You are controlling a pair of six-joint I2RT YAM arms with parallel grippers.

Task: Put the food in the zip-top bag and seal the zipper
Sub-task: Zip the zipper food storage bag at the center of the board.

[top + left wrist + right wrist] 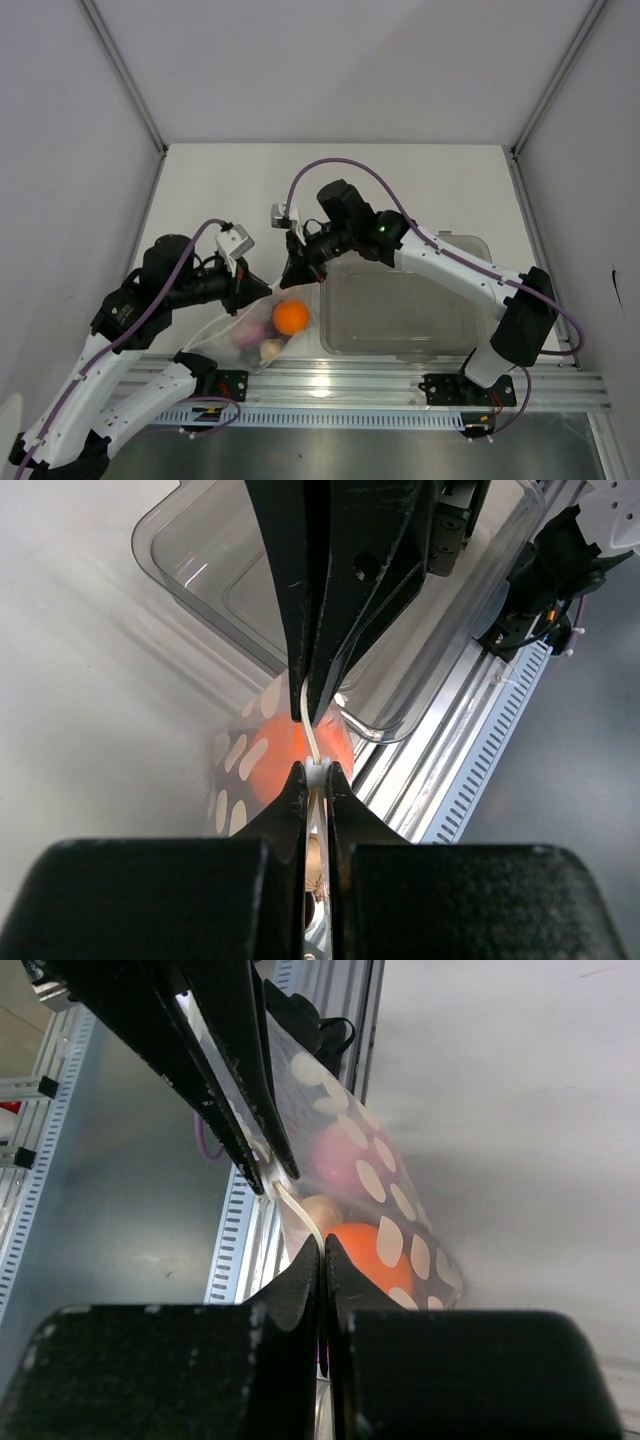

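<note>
Closest to me, along the near edge, runs the aluminium rail [400,385] that carries both arm bases. Just past it lies the zip-top bag [215,338], soft and crinkled, its belly towards the rail and its mouth lifted away from me. Inside I can make out the orange ball [291,317], the purple round fruit [249,331] and the beige lump [271,349] bunched together. The grape bunch and the blackish piece I cannot pick out through the plastic.

At the raised mouth the two arms meet. The left end effector [317,772] is clenched on the zipper [309,735], its tips pressed together with the pale strip between them. The right end effector [322,1248] is likewise pinched tight on the same strip, just beside the left one, so a short length of zipper runs between the two grips.

To the right of the bag sits the clear tub [400,310], with nothing in it that I can see. Beyond that the white surface [400,190] stretches to the back wall.

As I read it, the loading is done and the sealing is the step in hand. The next move seems to call for one grip to hold as an anchor while the other slides along the strip under steady pressure. The zipper would need to stay taut and straight, so the tracks mate rather than buckle or slip out.
</note>
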